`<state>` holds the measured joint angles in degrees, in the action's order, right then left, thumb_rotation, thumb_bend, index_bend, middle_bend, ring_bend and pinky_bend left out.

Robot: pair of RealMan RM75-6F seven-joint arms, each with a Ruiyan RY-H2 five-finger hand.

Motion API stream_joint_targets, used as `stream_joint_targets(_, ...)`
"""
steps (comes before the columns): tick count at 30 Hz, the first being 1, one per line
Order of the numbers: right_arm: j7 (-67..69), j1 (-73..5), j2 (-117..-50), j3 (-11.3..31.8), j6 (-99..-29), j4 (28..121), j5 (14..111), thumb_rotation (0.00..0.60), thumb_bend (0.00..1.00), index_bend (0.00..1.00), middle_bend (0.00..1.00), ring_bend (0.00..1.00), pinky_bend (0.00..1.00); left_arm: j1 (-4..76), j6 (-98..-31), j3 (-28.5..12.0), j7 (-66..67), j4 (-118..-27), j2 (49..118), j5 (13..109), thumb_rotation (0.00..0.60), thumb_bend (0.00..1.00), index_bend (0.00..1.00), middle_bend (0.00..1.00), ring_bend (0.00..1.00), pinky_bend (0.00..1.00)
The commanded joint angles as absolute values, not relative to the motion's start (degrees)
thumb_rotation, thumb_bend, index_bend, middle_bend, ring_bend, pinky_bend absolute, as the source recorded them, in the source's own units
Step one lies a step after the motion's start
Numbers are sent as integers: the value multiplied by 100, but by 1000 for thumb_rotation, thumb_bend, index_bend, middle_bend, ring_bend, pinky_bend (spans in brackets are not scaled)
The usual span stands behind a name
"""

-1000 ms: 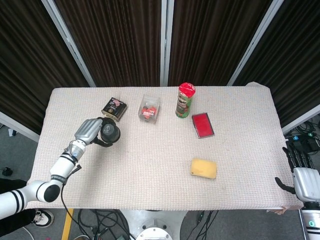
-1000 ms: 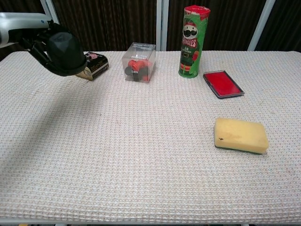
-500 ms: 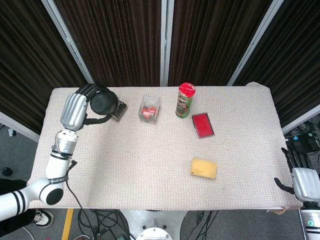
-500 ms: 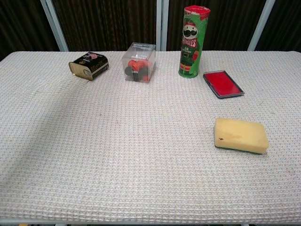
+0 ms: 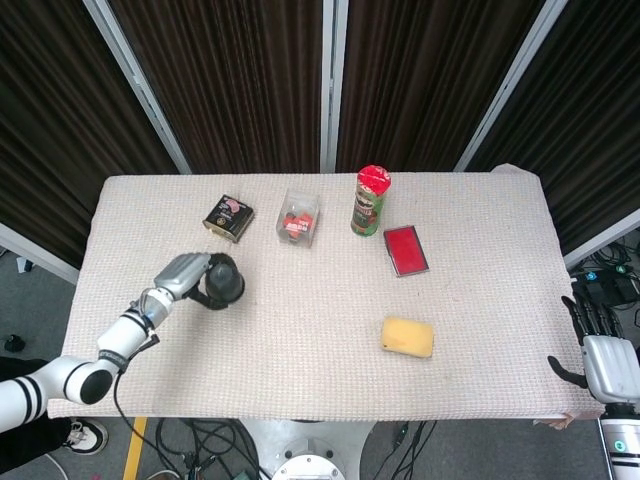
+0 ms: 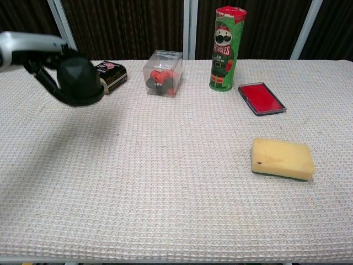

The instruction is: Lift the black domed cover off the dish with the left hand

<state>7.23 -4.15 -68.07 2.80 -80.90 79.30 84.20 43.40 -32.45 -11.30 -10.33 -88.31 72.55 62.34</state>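
The left robot hand (image 5: 186,274) grips the black domed cover (image 5: 223,282) above the worktop (image 5: 320,330) at nine o'clock, apparently to clear a dish not visible here; the right robot hand (image 5: 604,352) hangs idle, fingers spread.

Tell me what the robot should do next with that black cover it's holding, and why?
Probably lower the black cover gently onto the bare cloth of the table just below it and let go. The left hand already holds it up in the air, no dish shows under it, and the tin behind it is close, so it should come straight down.
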Motion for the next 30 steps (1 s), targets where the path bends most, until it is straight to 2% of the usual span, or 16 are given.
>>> stream_joint_targets(1,730,-416,-6812,281,-8081,7918,8414,600,135,0,0,0,0,4392,-2907,-858,-1284,-8814,7053,6172,600,208,467,482,312,358)
stream_joint_targets(5,719,-419,-6819,278,-8076,7916,8416,600,134,0,0,0,0,4222,-3448,-944,-1383,-8786,7278,6469,600,208,470,482,312,358)
stream_joint_targets(12,710,-424,-6822,280,-8051,7918,8395,600,134,0,0,0,0,3848,-4912,-1122,-1553,-8682,7892,7177,600,208,473,482,312,358)
stream_joint_targets(21,753,-418,-6813,294,-8061,7898,8377,600,134,0,0,0,0,3979,-4857,-1094,-1445,-8637,8189,7175,600,208,471,482,312,357)
stream_joint_targets(26,690,-444,-6852,279,-7986,7883,8362,600,135,0,0,0,0,4383,-4839,-1313,-1044,-9173,8492,7337,600,208,471,482,312,355)
stream_joint_targets(30,652,-432,-6837,281,-8060,7930,8406,600,134,0,0,0,0,4530,-4878,-1248,-470,-9363,8587,7386,600,208,466,482,311,355)
